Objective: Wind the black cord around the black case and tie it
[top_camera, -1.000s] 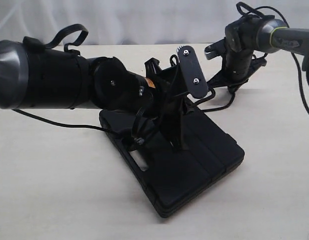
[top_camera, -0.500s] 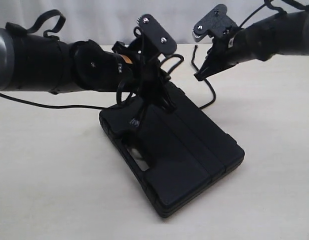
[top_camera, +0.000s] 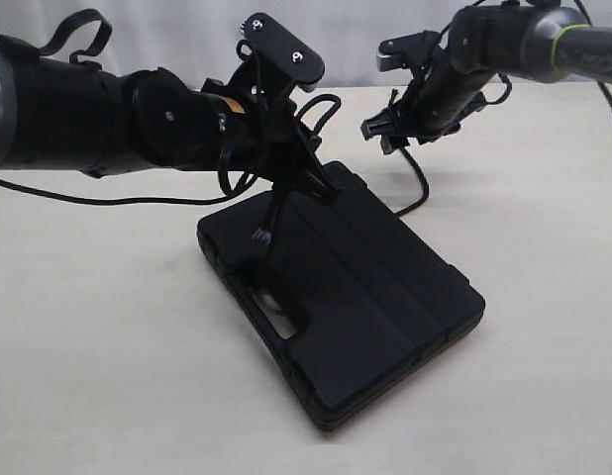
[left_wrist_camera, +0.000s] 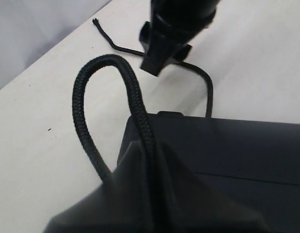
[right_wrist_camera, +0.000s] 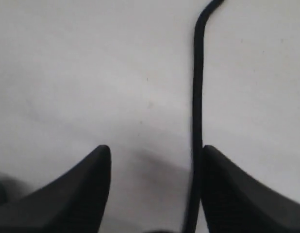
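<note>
The black case (top_camera: 375, 297) lies flat on the table with its handle slot toward the front left. My left gripper (top_camera: 304, 181) hovers over the case's far end, shut on the black cord (left_wrist_camera: 99, 65). The cord bulges out of the tips (left_wrist_camera: 151, 145) in a braided loop, and a strand hangs down onto the lid (top_camera: 266, 226). My right gripper (top_camera: 382, 129) is low over the table behind the case and open. The cord (right_wrist_camera: 197, 97) runs between its fingers, close along one finger (right_wrist_camera: 227, 189), then curves across the table (top_camera: 421, 188) toward the case.
The tan table (top_camera: 108, 346) stretches around the case. A thin black line (top_camera: 88, 201) crosses it under the left arm; I cannot tell if it is cord or cable. A frayed cord end (left_wrist_camera: 95, 21) lies near the table's far edge. A grey backdrop stands behind.
My left gripper has drawn back left, with the cord in it. My right gripper has swung round and risen over the cord behind the case.
</note>
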Tool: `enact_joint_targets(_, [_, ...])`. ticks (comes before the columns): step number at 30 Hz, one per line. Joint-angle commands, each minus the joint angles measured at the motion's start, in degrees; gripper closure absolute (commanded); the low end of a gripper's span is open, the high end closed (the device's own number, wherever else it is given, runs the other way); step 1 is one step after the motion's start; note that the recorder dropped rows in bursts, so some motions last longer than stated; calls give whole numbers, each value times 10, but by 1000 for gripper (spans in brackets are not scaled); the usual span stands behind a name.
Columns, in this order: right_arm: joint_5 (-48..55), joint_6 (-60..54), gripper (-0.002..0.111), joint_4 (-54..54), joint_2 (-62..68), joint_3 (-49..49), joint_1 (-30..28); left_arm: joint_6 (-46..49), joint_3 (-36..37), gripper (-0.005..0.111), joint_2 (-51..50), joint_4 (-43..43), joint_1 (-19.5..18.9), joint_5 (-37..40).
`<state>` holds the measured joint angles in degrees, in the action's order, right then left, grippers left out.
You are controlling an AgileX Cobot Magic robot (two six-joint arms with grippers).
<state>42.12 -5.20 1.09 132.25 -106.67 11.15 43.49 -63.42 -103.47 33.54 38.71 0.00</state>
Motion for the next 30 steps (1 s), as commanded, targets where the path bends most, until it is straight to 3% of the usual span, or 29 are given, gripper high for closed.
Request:
enact_joint_targets(1, [94, 44, 66, -28, 97, -161, 1, -3, 0, 107, 5, 2, 0, 13])
enact_joint_targets(5, [127, 100, 66, -70, 183, -282, 1, -3, 0, 107, 5, 2, 0, 12])
enact_joint_targets(9, [154, 72, 68, -93, 211, -304, 1, -3, 0, 107, 5, -2, 0, 15])
enact_joint_targets(12, [189, -48, 104, -34, 212, -304, 1, -3, 0, 107, 5, -2, 0, 13])
enact_joint_targets(19, [271, -102, 104, -6, 162, -304, -4, -3, 0, 107, 5, -2, 0, 23])
enact_joint_targets(23, [278, -209, 104, 104, 119, -289, -4, 0, 0, 107, 5, -5, 0, 29])
enact_joint_targets(30, [173, -269, 104, 53, 15, -118, 1, 0, 0, 107, 5, -21, -1, 39])
